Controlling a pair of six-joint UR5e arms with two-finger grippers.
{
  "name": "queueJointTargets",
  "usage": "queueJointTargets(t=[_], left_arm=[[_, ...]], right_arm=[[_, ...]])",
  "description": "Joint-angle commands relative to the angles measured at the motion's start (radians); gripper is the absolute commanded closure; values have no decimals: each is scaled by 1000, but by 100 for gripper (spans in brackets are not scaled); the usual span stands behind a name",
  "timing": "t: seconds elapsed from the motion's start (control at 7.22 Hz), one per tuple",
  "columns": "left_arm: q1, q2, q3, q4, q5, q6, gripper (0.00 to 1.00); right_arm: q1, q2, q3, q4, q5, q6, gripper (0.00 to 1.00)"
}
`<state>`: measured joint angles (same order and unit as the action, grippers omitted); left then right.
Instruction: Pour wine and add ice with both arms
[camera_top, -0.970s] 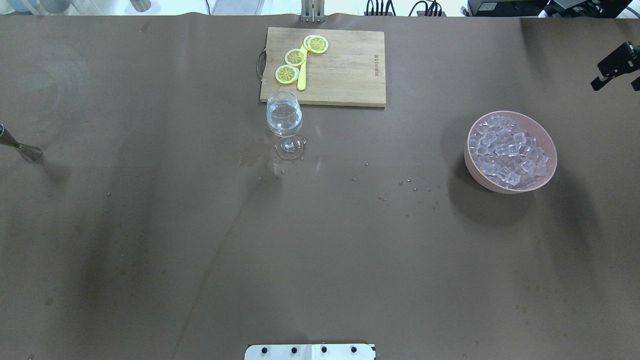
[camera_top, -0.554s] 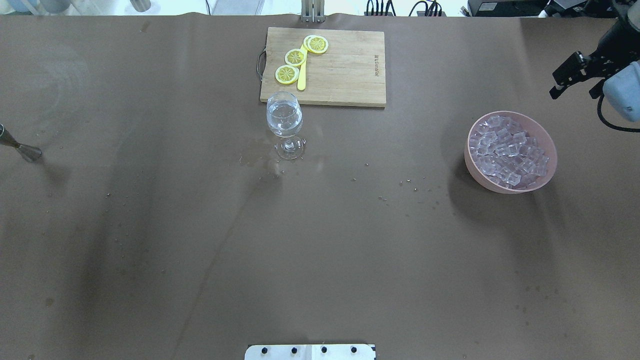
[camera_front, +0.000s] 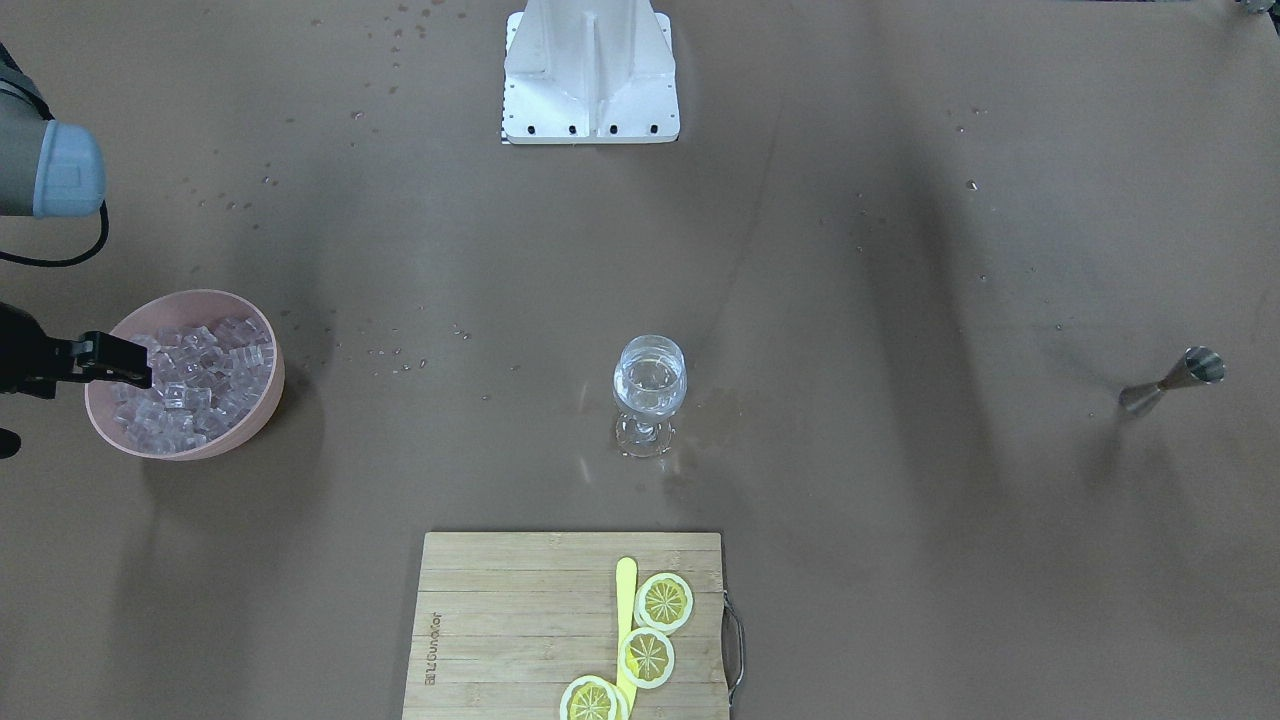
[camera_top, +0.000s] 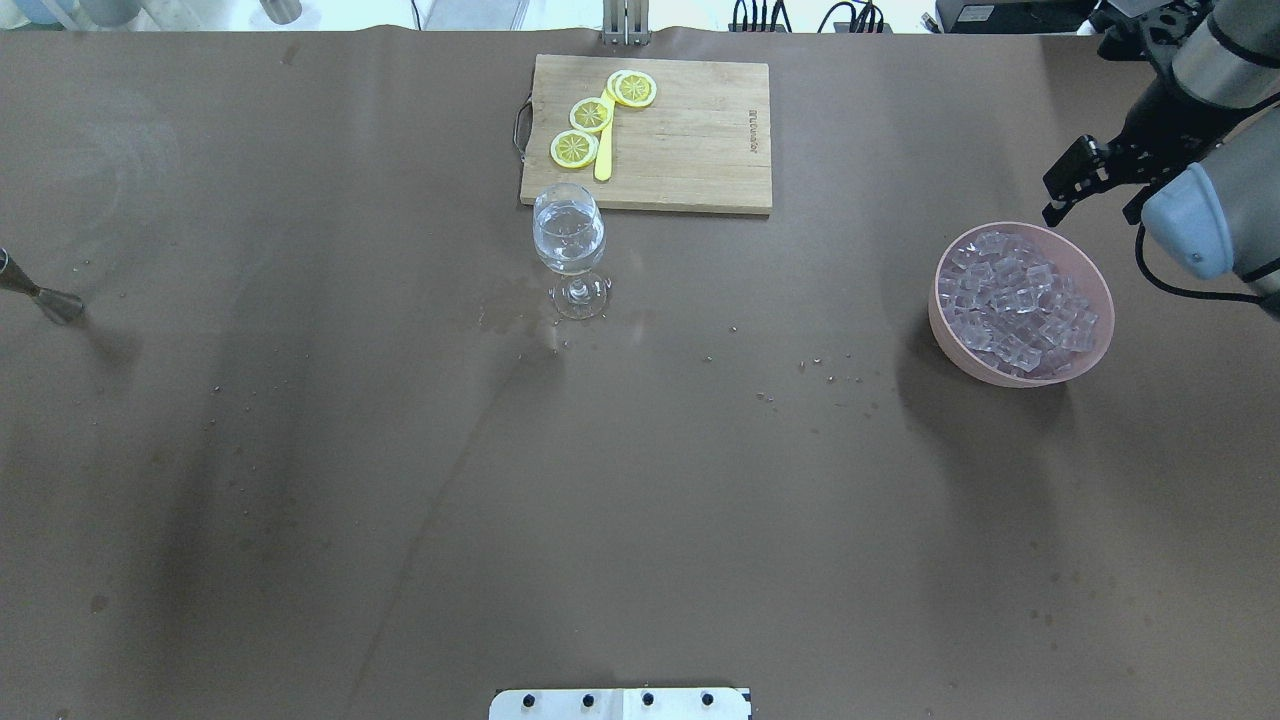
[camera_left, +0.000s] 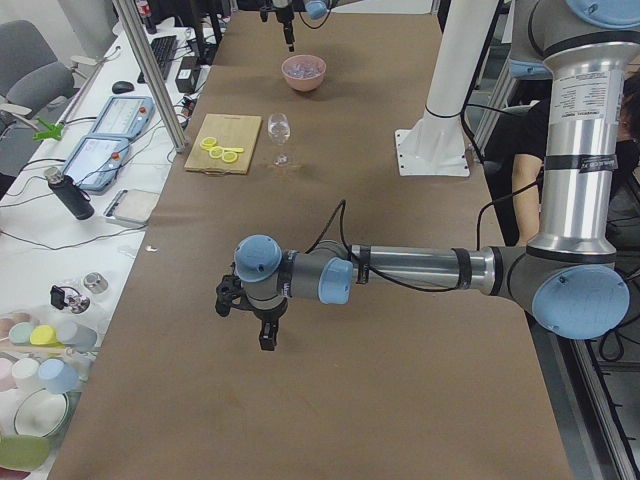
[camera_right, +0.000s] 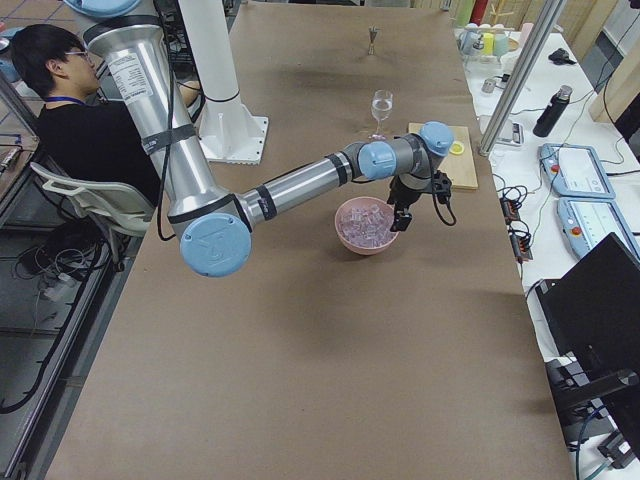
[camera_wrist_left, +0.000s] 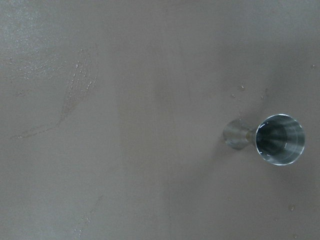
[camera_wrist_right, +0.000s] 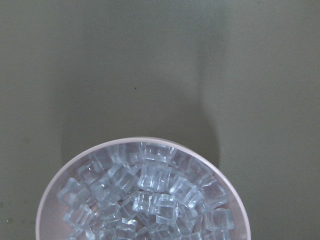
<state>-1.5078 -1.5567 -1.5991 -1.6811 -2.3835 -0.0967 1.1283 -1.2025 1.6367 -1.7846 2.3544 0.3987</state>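
At upper right, the right black two-finger gripper (camera_top: 1097, 195) hangs spread and empty beside the pink round bowl (camera_top: 935, 310) heaped with clear ice cubes (camera_top: 1020, 305); the left gripper (camera_left: 248, 322) is spread too; wine (camera_top: 568, 245) seemingly sits in the clear stemmed glass (camera_top: 579, 295), centre frame.

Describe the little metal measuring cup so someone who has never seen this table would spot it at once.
Start at the wooden cutting board at the far edge of the brown table, then go past the wine glass to the robot's left end. The jigger stands there alone. Unlike the clear glass, it is small, silvery metal, hourglass-shaped, mouth up.
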Motion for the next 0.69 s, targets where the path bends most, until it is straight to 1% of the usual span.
queueJointTargets(t=[0.0, 0.14, 0.28, 0.42, 0.55], left_arm=[[-23, 23, -36, -3, 1, -6, 2], [-22, 32, -51, -67, 1, -129, 2], [-17, 33, -42, -218, 6, -290, 2], [-17, 62, -36, -326, 9, -355, 2], [-19, 87, -36, -400, 20, -377, 2]], right_arm=[[-34, -23, 6, 2, -24, 34, 0], [-62, -31, 6, 5, -38, 57, 0], [-89, -40, 3, 13, -53, 87, 0], [-103, -40, 2, 13, -66, 89, 0], [-111, -37, -8, 13, -76, 89, 6]])
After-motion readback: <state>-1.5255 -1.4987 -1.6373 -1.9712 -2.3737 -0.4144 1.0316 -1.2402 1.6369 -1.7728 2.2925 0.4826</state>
